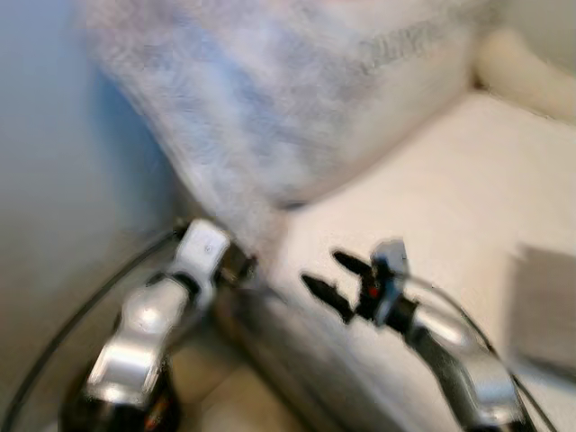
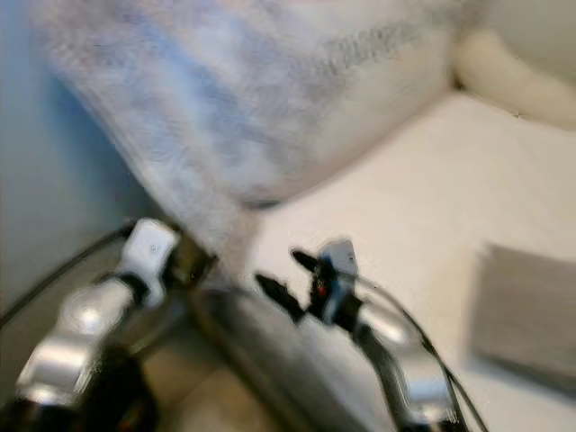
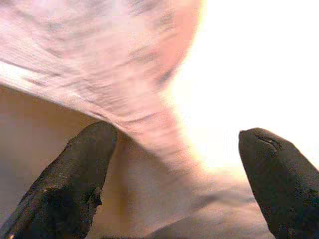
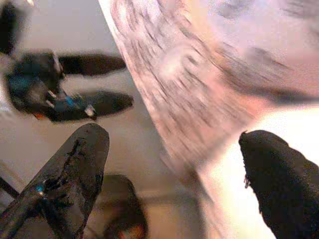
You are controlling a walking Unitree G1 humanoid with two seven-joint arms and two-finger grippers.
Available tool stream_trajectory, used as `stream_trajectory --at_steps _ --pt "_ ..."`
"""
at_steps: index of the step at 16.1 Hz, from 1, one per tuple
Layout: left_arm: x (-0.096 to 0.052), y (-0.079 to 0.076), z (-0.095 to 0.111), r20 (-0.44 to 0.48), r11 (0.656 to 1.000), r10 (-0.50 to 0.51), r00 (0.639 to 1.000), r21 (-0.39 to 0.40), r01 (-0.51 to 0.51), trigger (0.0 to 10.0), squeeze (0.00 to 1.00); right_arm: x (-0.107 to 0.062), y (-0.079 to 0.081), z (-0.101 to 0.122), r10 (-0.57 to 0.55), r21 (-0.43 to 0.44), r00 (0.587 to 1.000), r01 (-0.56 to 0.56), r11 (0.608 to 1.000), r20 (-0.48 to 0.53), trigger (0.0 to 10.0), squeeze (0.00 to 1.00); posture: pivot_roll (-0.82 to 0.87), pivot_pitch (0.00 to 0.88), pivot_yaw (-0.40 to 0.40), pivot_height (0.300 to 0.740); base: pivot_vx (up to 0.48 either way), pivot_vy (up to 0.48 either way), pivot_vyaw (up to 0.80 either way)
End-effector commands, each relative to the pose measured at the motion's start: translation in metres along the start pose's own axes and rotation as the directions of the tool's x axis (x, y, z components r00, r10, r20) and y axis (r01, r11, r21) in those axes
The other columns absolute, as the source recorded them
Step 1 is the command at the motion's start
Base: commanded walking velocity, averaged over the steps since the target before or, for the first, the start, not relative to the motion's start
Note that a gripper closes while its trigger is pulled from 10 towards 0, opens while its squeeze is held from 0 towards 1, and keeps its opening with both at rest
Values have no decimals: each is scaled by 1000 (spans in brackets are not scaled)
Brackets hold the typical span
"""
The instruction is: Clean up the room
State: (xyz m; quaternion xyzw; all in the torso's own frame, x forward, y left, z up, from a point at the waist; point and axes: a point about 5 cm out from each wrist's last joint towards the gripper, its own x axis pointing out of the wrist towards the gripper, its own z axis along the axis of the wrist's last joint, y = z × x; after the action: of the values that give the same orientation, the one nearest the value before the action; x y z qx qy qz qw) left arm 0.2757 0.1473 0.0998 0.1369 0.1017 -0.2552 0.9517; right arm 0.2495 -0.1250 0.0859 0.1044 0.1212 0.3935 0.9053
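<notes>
Two silver arms, rounded and glossy, darkening to black near the shoulders. The left arm (image 1: 148, 333) has a white block at the wrist with a dark joint beyond it, and a thin black cable loops along its left side. The right arm (image 1: 468, 373) carries a black cable too, with a pale blue-white housing and a red spot beside the right gripper (image 1: 328, 274). Fingers (image 3: 75, 184) are matte black, rounded, scuffed
</notes>
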Motion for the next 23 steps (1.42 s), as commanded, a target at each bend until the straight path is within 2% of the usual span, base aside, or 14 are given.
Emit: stream_trajectory --at_steps 1,4,6,8,11,13,14,18,19,20,23 --pt "-2 5 1 0 1000 3 1000 18 -3 10000 94 2 2 4 10 5 1000 -11 1000 21 10000 1000 -41 0 20 740 0 -375 -563" --pt "-3 5 1 -1 1000 -1 1000 19 1 10000 90 1 2 4 1 9 1000 -2 1000 29 10000 1000 -41 0 19 740 0 -350 -569" --pt "-3 7 0 -3 1000 16 1000 12 -16 10000 86 2 -5 7 -63 21 996 61 998 61 10000 1000 -40 0 19 740 0 -131 -575" --pt "-1 14 -1 -14 997 76 997 3 -76 10000 71 4 -15 8 -152 0 986 153 988 75 10000 1000 -39 0 18 740 0 0 -566" --pt "0 16 0 -8 995 97 995 4 -97 10000 63 6 -24 9 -271 15 957 271 963 103 10000 1000 -40 0 17 740 0 0 -567" --pt "1 19 1 -3 991 132 991 -15 -132 10000 67 7 -36 11 -404 -17 908 408 913 115 10000 1000 -37 0 14 740 0 0 -575" --pt "1 21 2 3 989 150 989 -22 -149 10000 71 7 -43 14 -482 -33 865 490 871 138 10000 1000 -36 0 12 740 0 0 -638" --pt "1 26 2 1 982 185 983 -30 -185 10000 67 5 -55 18 -595 21 791 598 801 142 10000 1000 -37 0 12 740 0 311 -636" --pt "1 26 1 -2 980 196 981 -35 -196 10000 71 2 -61 16 -662 44 737 663 747 138 10000 1000 -36 0 10 740 0 326 -638" --pt "1 27 0 -5 978 203 979 -40 -203 10000 67 1 -62 15 -688 40 713 690 723 137 10000 1000 -37 0 10 740 0 330 -638" --pt "1 26 -1 -8 977 210 978 -48 -210 10000 71 3 -62 14 -698 28 704 701 713 132 10000 1000 -37 0 9 740 0 328 -642"
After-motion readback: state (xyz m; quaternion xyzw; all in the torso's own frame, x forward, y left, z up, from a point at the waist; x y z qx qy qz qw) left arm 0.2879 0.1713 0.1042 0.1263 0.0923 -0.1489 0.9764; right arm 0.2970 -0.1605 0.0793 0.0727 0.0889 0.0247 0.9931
